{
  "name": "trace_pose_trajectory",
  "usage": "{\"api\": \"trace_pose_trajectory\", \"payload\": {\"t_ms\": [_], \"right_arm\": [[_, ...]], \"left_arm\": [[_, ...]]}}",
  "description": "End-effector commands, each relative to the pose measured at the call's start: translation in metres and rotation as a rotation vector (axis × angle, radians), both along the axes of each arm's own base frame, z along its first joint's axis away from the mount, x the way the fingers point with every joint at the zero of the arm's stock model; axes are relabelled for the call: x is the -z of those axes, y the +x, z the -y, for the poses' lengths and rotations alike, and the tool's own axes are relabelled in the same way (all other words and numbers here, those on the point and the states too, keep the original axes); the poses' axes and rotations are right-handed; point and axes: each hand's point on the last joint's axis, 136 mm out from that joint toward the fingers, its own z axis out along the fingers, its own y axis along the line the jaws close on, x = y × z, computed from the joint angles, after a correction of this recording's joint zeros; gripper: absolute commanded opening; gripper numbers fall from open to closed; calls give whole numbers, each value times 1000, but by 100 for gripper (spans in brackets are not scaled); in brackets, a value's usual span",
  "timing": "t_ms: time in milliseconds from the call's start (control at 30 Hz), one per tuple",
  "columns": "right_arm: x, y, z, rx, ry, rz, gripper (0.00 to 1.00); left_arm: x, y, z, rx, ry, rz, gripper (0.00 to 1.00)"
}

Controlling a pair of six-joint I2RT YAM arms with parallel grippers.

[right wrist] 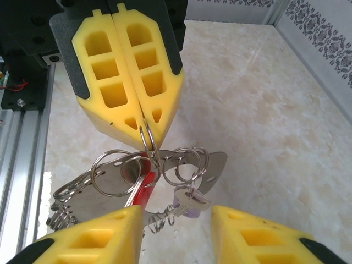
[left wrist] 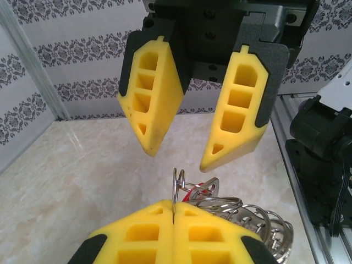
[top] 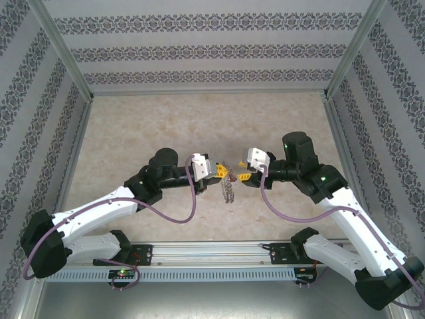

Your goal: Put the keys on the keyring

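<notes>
Right wrist view: left jaws clamped together on one thin ring of the keyring (right wrist: pixel 214 165), which hangs above the desk (right wrist: pixel 264 99). Right jaws apart, facing it, close. One red-headed key (right wrist: pixel 144 190) and one small silver key (right wrist: pixel 190 202) hang on it.

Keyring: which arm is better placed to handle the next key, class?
Probably right: the right arm has its jaws open beside the keys, while the left arm has its jaws shut on the keyring.
</notes>
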Motion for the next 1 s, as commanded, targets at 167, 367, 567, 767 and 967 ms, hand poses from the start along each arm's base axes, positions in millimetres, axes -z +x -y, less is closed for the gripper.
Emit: {"api": "trace_pose_trajectory", "payload": {"t_ms": [167, 367, 567, 767, 967], "right_arm": [[-22, 6, -8, -34, 37, 57, 30], [-15, 5, -14, -49, 29, 49, 31], [-9, 1, -24, -77, 32, 27, 30], [4, -5, -31, -100, 14, 1, 29], [9, -8, -25, -76, 1, 1, 31]], "left_arm": [[-34, -9, 7, 47, -90, 42, 0], [-36, -9, 8, 54, -96, 36, 0], [-37, -8, 11, 57, -109, 27, 0], [-41, -3, 11, 37, -139, 25, 0], [-41, 0, 9, 13, -147, 26, 0]]}}
